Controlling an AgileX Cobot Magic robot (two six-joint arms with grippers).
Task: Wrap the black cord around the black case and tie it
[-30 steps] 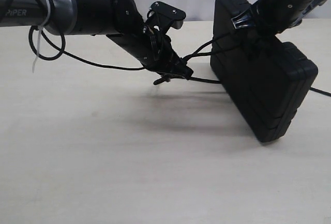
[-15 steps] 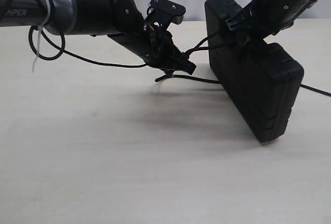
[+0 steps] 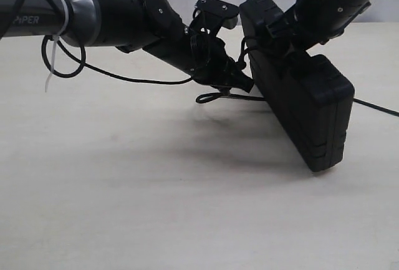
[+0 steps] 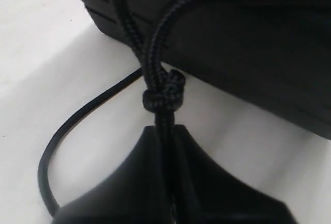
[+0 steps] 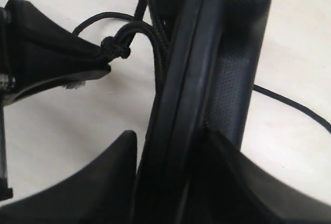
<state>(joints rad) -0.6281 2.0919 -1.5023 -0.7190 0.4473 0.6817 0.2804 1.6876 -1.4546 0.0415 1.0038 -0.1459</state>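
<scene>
Right gripper (image 5: 170, 141): jaws part-spread, clamping case (image 3: 305, 108), tilted on edge at 3 o'clock of table (image 3: 156, 207); lid closed, contents hidden. Left gripper (image 4: 164, 131): jaws tight on cord (image 4: 155, 63) below knot (image 4: 163, 92), at case's 9 o'clock.

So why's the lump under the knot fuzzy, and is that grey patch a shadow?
Left wrist view: the left hand sits too near the lens, so it blurs, while the knotted black cord is sharp. Exterior view: yes, a soft shadow lies on the table below the left arm and the black case.
</scene>
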